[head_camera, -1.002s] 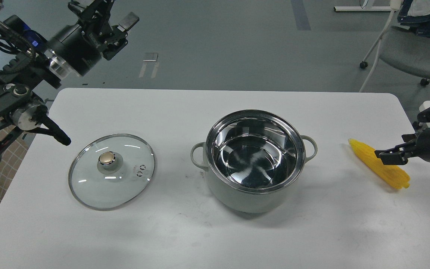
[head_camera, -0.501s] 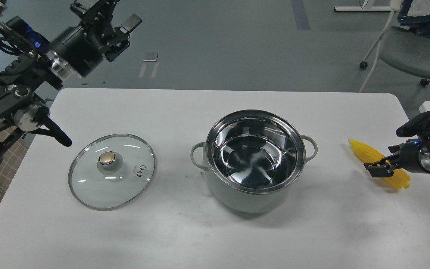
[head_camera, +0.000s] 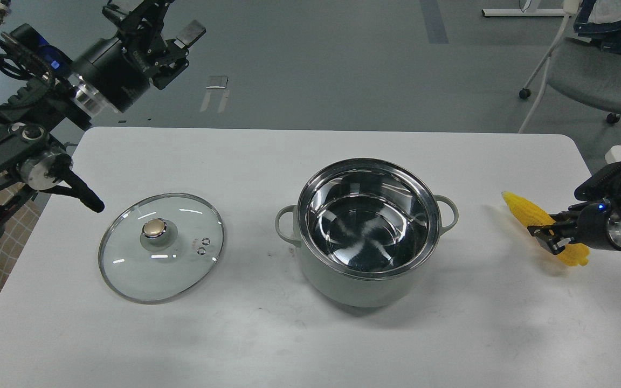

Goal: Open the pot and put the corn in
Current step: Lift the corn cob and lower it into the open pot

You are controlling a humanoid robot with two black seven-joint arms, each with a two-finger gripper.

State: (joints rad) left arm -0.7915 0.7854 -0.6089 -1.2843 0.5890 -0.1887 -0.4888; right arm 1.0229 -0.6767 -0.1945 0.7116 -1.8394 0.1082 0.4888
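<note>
Corn (head_camera: 526, 211), a bright yellow cob, sits at the right edge of the white table (head_camera: 267, 334), its pointed tip aimed toward the pot and its thick end poking out below the right gripper (head_camera: 550, 237). That gripper's dark fingers are closed around the middle of the cob, gripping it, and the cob looks tilted, though whether it is clear of the tabletop cannot be told. The right arm comes in low from the right border, a small blue light showing on its wrist.

From the head view, the pot (head_camera: 361, 288) stands near the middle of the table, uncovered, pale grey-green outside with a shiny steel interior that holds nothing but reflections. Its two loop handles stick out left and right. The glass lid (head_camera: 127, 269) with a brass-coloured knob lies flat on the table to the pot's left, well apart from it.

The left arm reaches in from the left border and rises behind the table's far left corner. The left gripper (head_camera: 154, 21) is up there over the floor, fingers spread and holding nothing.
</note>
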